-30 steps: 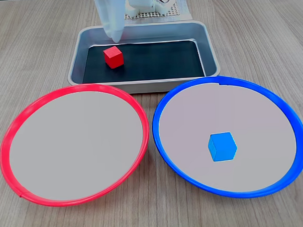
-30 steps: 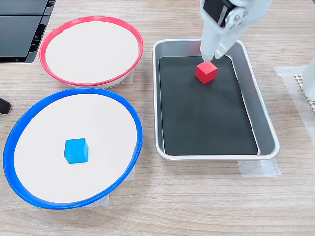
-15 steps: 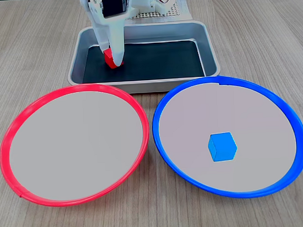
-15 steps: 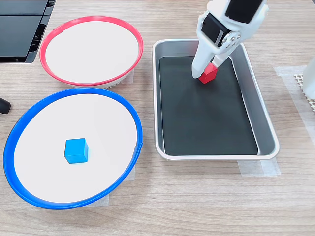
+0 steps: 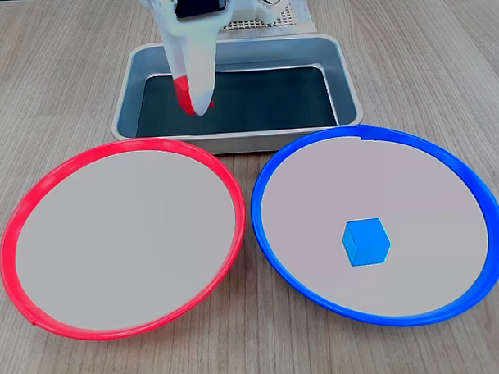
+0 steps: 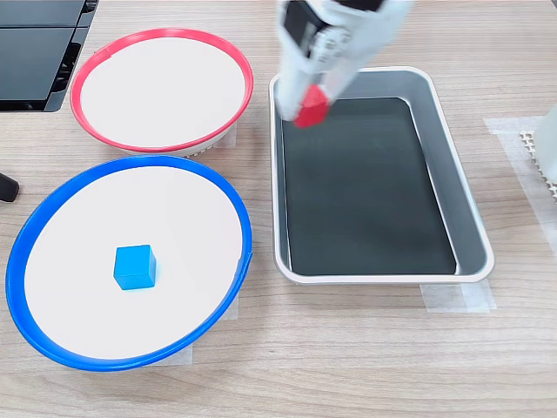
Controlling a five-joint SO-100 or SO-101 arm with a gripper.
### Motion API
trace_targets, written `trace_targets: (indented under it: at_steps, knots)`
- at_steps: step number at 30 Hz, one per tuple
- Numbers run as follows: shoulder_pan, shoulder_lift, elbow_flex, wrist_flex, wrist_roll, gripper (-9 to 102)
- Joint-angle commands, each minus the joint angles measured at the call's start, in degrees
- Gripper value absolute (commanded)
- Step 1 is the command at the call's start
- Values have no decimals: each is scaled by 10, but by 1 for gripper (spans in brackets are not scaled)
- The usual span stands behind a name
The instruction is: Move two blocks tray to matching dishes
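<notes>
Pale wood-grain tabletop carries everything, with a black device at the far left corner (image 6: 39, 48) in a fixed view. On it sits the silver tray (image 5: 348, 85) with its black bottom, at the far side in a fixed view and on the right in the other (image 6: 470, 235). The white gripper (image 5: 196, 99) reaches down over the tray's left part in a fixed view, its fingers closed around the red block (image 5: 183, 97), which shows partly behind one finger; in the other fixed view the gripper (image 6: 306, 109) holds the red block (image 6: 312, 111) over the tray's far left corner, apparently lifted off the bottom. The red-rimmed dish (image 5: 21, 220) lies near left in a fixed view, with nothing in it. Beside it, the blue-rimmed dish (image 5: 480, 203) holds the blue block (image 5: 366, 241) on its pale centre, right of middle.
</notes>
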Motion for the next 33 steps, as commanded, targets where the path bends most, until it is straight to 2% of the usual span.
trace_targets:
  at_steps: [1,5,13,16,18,21,22,28,30,31,33]
  knots:
    - [-28,-83,-193,29,76,0]
    - [-28,-227,-372,14,96,0]
    - [27,-332,-374,-86,25,0]
    - [41,-347,-371,-122,9,8]
    - [46,-352,-371,-133,-1,18]
    - [47,-350,-366,-142,-4,27]
    - [47,-347,-363,-145,-4,28]
    - [39,-253,-291,-161,41,17]
    - [29,-186,-235,-175,83,11]
    - [23,-151,-207,-182,109,1]
    - [11,-80,-150,-199,172,0]
